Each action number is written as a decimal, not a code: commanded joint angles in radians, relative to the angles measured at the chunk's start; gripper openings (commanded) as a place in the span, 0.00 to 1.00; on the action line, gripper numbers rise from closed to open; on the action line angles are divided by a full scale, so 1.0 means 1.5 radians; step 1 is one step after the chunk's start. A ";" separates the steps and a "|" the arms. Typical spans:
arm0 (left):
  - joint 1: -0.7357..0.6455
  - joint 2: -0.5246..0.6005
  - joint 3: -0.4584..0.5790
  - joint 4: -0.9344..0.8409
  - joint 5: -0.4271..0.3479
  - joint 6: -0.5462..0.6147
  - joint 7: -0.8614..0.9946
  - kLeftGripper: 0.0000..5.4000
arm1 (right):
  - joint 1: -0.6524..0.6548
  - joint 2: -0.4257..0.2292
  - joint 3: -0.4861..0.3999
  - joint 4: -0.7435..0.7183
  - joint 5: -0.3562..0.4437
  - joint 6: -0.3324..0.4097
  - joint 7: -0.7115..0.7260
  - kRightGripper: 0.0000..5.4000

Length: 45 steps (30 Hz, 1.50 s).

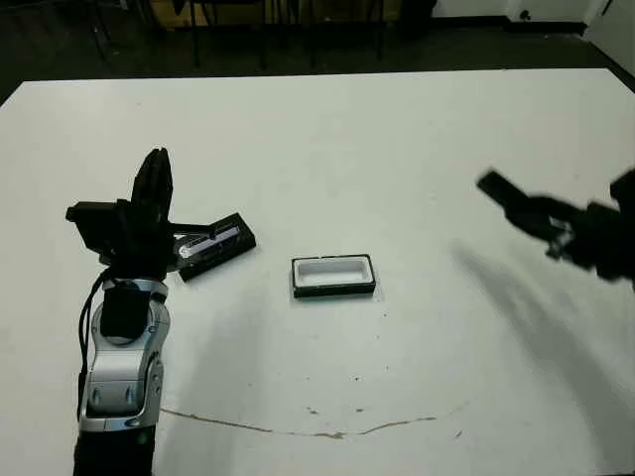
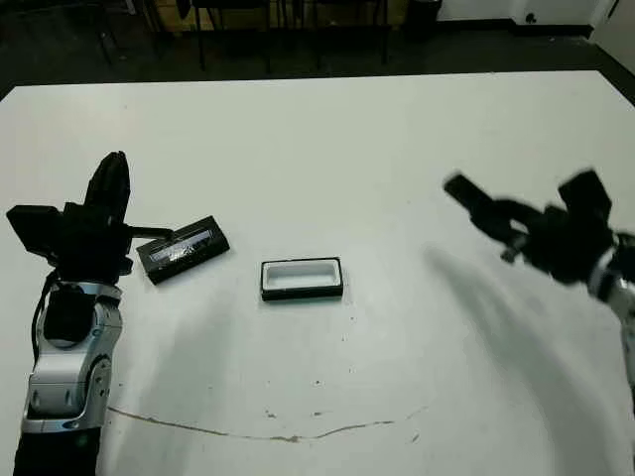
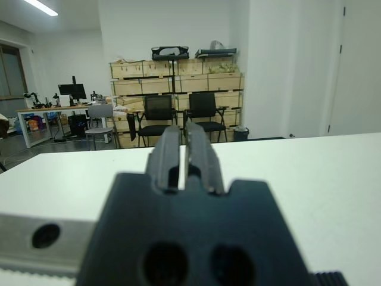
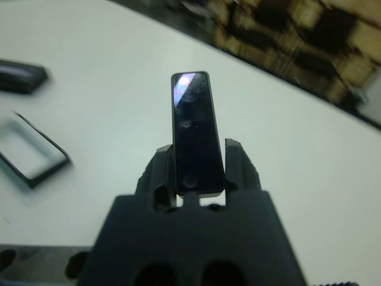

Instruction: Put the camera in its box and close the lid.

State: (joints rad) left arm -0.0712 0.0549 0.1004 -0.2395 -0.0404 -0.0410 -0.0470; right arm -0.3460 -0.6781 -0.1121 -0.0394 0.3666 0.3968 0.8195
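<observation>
The box [image 1: 333, 276], a shallow black tray with white lining, lies open at the table's middle. Its flat black lid [image 1: 214, 245] with a silvery strip lies to the left of it, beside my left arm. My left gripper [image 1: 156, 178] points up and away above the table, shut with nothing in it [image 3: 183, 143]. My right gripper [image 4: 196, 173] is shut on the camera [image 4: 193, 134], a slim black bar that sticks out beyond the fingertips. In the head views that gripper [image 1: 536, 216] is blurred, raised over the right side of the table, with the camera [image 1: 496, 188] pointing left and towards the far edge.
A thin brown line [image 1: 298, 428] runs across the white table [image 1: 397, 139] near its front edge. Beyond the far edge stand chairs [image 3: 158, 116], desks and wooden crates [image 3: 178, 74].
</observation>
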 commanded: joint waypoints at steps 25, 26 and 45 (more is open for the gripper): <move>0.018 0.001 -0.005 -0.007 0.004 0.016 0.010 0.00 | -0.260 0.053 0.420 -0.046 -0.163 0.153 0.168 0.12; 0.019 -0.001 -0.005 -0.007 0.002 0.017 0.010 0.00 | -0.259 0.055 0.422 -0.041 -0.165 0.151 0.173 0.12; 0.018 -0.006 -0.010 0.005 0.008 0.009 0.017 0.00 | -0.281 0.078 0.444 0.053 -0.203 0.073 0.287 0.12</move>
State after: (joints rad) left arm -0.0654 0.0433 0.0835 -0.2457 -0.0321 -0.0422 -0.0267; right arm -0.7495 -0.5695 0.5439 0.0278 0.0693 0.5191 1.2339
